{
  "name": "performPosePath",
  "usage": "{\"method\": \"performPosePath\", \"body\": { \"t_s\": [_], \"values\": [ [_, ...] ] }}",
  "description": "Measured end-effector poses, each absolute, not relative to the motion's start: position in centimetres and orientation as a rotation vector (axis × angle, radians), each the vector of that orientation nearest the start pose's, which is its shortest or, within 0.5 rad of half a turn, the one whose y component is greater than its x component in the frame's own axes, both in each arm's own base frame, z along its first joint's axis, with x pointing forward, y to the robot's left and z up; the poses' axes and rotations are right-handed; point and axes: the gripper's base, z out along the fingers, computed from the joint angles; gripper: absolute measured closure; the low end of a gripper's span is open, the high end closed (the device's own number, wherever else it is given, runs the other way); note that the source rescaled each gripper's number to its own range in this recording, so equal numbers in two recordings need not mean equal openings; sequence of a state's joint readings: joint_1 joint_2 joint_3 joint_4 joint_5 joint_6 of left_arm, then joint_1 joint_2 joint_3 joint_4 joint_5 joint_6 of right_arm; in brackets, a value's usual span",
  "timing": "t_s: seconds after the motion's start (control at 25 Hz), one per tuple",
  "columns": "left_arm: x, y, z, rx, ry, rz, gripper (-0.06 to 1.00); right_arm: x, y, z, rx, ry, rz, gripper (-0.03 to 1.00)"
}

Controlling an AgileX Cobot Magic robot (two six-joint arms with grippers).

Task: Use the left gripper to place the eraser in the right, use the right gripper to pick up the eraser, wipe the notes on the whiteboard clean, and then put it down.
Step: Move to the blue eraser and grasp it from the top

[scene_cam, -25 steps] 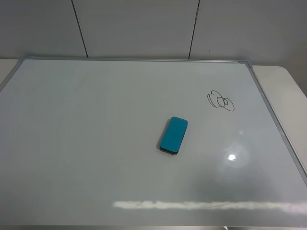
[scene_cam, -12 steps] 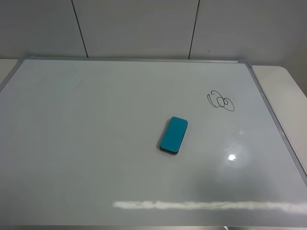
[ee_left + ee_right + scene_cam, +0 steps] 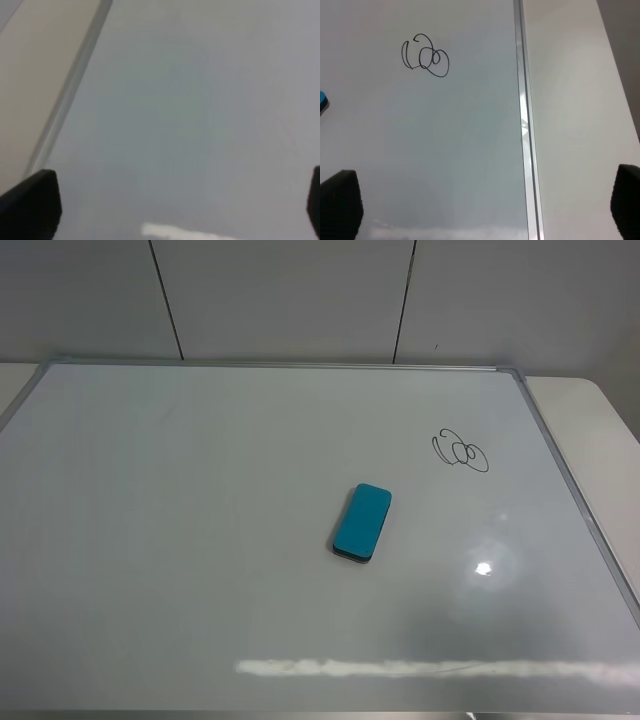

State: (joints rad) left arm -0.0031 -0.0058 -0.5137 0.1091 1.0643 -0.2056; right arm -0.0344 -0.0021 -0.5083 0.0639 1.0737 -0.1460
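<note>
Lying flat on board [image 3: 150, 540]: eraser [image 3: 362, 523], notes [image 3: 459, 451] at its two o'clock. Left gripper [image 3: 172, 205], right gripper [image 3: 482, 202]: spread wide, empty.

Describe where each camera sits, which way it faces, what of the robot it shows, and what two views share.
Exterior high: mounted high, looking down on the whiteboard, eraser and notes; no robot part shows.
Left wrist: on the left arm, looking down at bare board beside its frame; the open left gripper shows.
Right wrist: on the right arm, looking down at notes and frame; the open right gripper shows.
Shared: exterior high and right wrist both show notes and eraser.
</note>
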Motion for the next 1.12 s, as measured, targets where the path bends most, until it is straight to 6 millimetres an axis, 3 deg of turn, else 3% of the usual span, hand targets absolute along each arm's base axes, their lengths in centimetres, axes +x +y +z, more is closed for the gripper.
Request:
{"method": "performPosePath", "body": {
  "t_s": [1.12],
  "values": [
    [-0.77,0.87,28.11,-0.198,2.014,-0.011,-0.06,-0.66,0.53,27.86,-0.118,2.042,-0.036,-0.03]
  ]
}}
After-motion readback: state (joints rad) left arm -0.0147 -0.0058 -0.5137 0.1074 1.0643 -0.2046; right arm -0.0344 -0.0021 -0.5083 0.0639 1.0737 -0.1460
